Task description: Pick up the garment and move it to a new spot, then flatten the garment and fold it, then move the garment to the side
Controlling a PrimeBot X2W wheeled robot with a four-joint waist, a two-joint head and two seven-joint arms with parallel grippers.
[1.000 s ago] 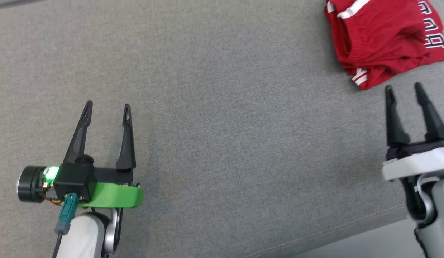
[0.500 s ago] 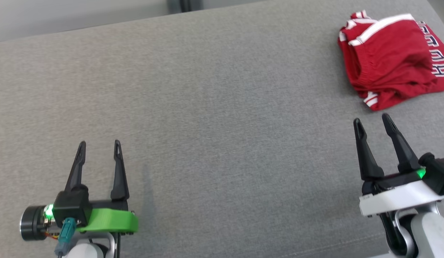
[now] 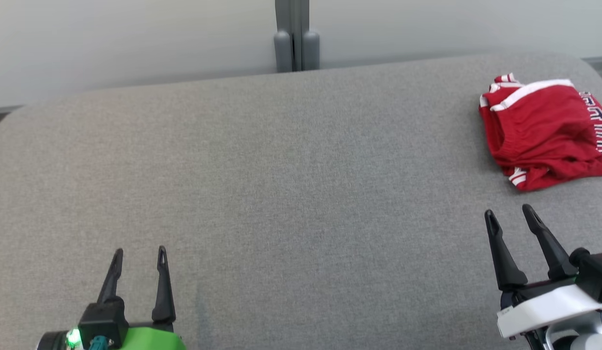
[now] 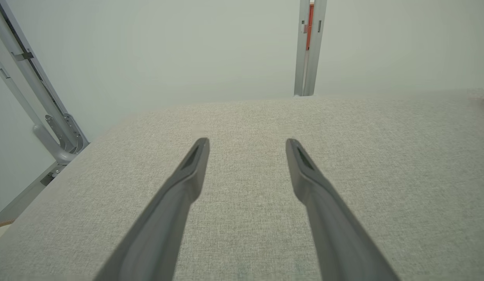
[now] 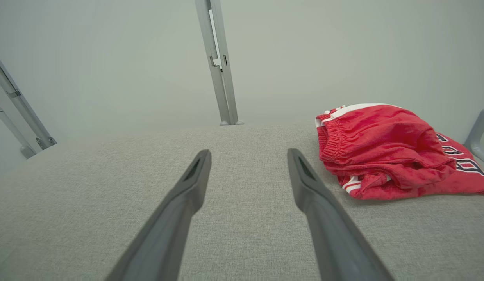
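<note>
The garment (image 3: 543, 131) is a red piece with white trim and dark lettering, lying folded in a bundle at the far right of the grey padded surface (image 3: 281, 184). In the right wrist view the garment (image 5: 390, 150) lies ahead and to the right of the fingers. My right gripper (image 3: 510, 215) stands open and empty just short of the garment, not touching it. My left gripper (image 3: 139, 253) is open and empty at the lower left, far from the garment. Both hover low over the fabric, as the left wrist view shows for the left gripper (image 4: 247, 142).
A grey upright post (image 3: 296, 36) stands behind the surface's far edge against a pale wall. Metal frame rails (image 4: 38, 105) show past the left edge. A grey curved bar (image 5: 478, 134) sits beyond the garment on the right.
The head camera has tilted up, so everything sits lower in the picture and the wall and post have come into view. Both grippers stay open. The garment lies as before.
</note>
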